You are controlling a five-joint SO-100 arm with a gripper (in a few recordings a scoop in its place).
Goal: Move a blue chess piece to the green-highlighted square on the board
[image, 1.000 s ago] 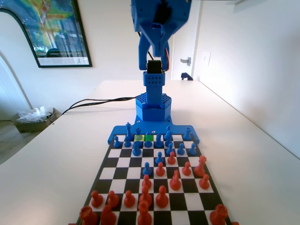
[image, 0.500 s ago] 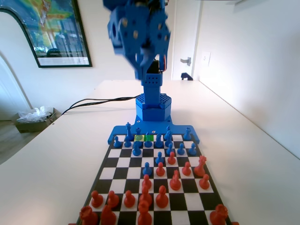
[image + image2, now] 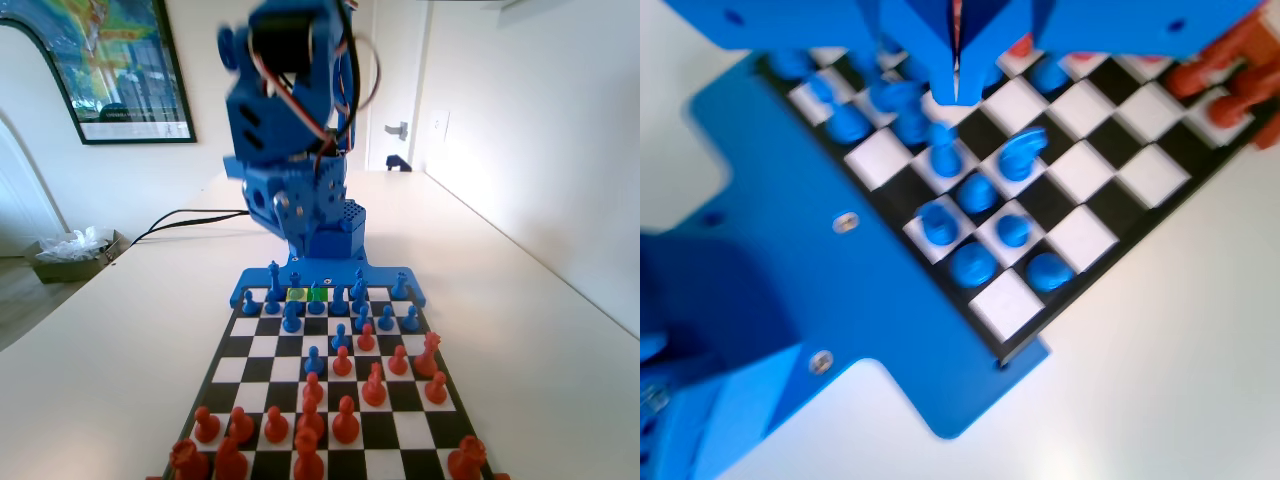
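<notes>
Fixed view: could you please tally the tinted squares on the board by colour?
green square: 1
yellowish square: 1
Total: 2

The blue arm [image 3: 295,150] is built of blocky bright-blue printed segments with a black servo set in its top, small pale screws on its faces and thin red and black cables looping at upper right. Its base block, centre frame, carries a perforated grille. In the wrist view the gripper [image 3: 958,88] is two plain blue tapering fingers at top centre.
</notes>
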